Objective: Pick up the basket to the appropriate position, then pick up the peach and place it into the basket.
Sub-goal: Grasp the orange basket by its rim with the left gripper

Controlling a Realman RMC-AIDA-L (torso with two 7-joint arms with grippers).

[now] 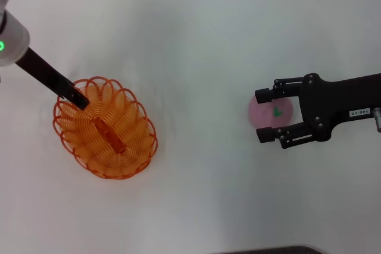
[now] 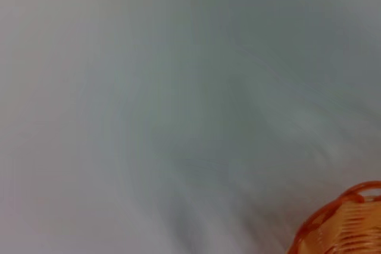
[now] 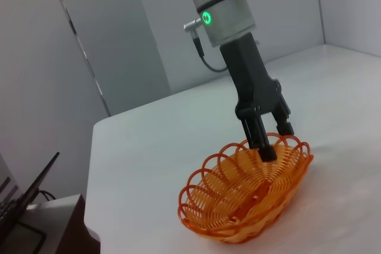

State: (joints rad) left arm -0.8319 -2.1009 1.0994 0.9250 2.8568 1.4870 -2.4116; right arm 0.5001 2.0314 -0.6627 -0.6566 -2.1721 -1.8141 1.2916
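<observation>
The orange basket sits on the white table at the left; it also shows in the right wrist view and, as a rim edge, in the left wrist view. My left gripper reaches down at the basket's far-left rim. In the right wrist view the left gripper has its fingers apart, one inside the rim and one outside. The pale-pink peach with its green mark lies at the right. My right gripper is open, with one finger on each side of the peach.
The white table spreads between basket and peach. A dark edge shows at the table's near side. In the right wrist view, a laptop on a side stand sits beyond the table's edge, and grey wall panels stand behind.
</observation>
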